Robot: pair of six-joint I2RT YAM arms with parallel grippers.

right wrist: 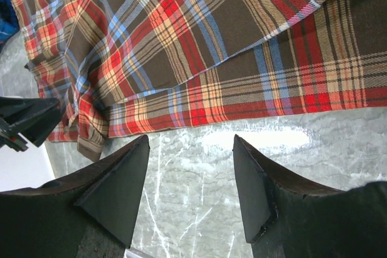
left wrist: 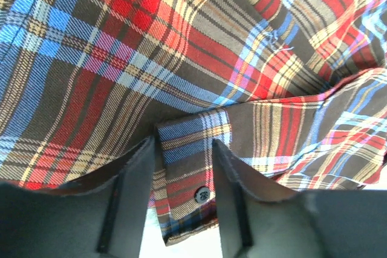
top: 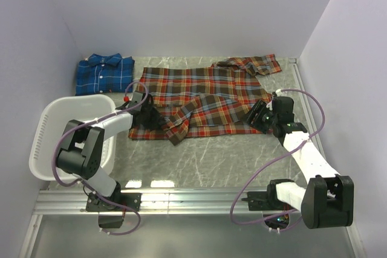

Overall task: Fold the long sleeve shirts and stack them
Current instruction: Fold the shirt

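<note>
The red-orange plaid shirt (top: 205, 89) lies spread on the table with one sleeve folded across its front, the cuff (top: 173, 132) near the lower left hem. My left gripper (top: 158, 119) stands open over that buttoned cuff (left wrist: 187, 167), a finger (left wrist: 142, 173) on each side of it and close to its edges. My right gripper (top: 257, 116) is open at the shirt's right hem, its fingers (right wrist: 121, 179) over bare table just short of the hem (right wrist: 242, 104). The blue plaid shirt (top: 104, 74) lies folded at the back left.
A white slotted basket (top: 48, 131) stands at the left beside the left arm. The second sleeve (top: 254, 63) lies bunched at the back right near the wall. Grey marble tabletop (top: 211, 155) runs in front of the shirt.
</note>
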